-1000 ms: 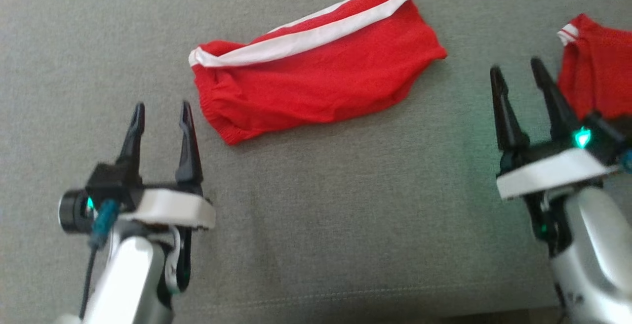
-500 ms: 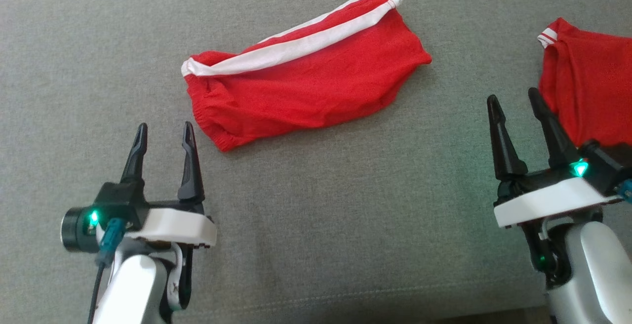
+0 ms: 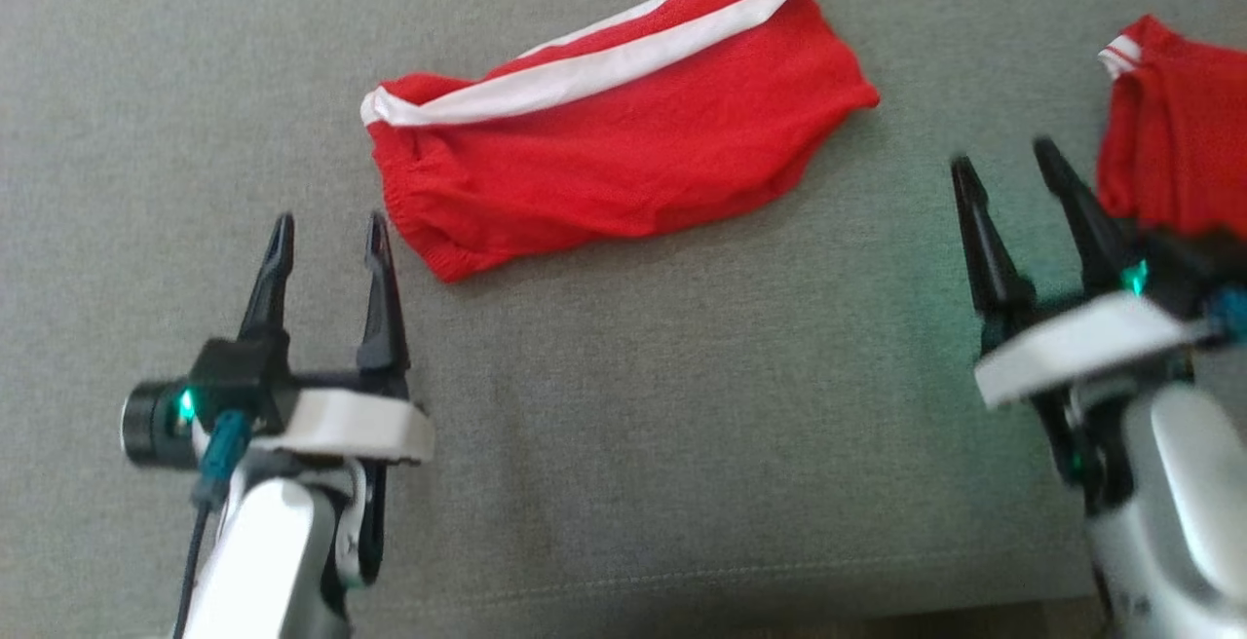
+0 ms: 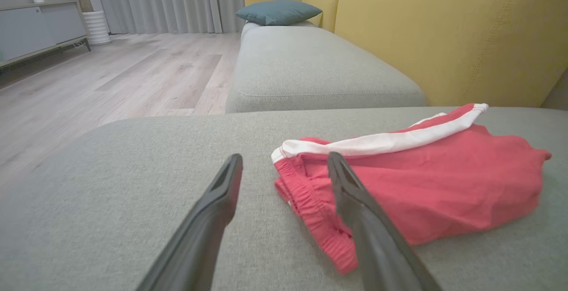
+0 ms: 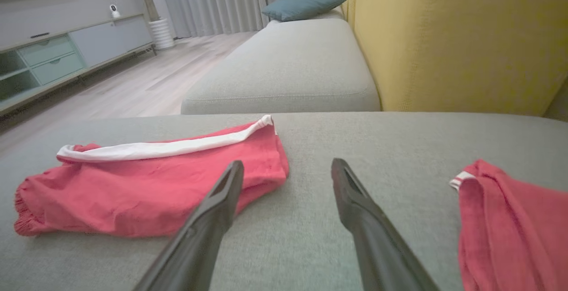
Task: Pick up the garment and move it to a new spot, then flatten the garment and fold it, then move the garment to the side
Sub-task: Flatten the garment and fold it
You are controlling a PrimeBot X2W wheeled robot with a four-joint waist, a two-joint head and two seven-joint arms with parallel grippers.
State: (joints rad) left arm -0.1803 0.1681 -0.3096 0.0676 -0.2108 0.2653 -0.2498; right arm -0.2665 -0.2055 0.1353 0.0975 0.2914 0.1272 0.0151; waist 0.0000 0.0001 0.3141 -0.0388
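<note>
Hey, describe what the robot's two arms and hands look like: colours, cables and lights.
The left hand and right hand each have two long, tapering black fingers on a black block over a white plate, on glossy silver-white forearms. A green light glows at each wrist. The left wrist also carries a round black barrel and a teal cable plug.

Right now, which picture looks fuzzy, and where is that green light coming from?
Head view: the right gripper is smeared with blur, the left gripper crisper; the right one's green lamp tints the grey cushion beside it. Left wrist view: the red shorts look sharp, the near fingers soft.
</note>
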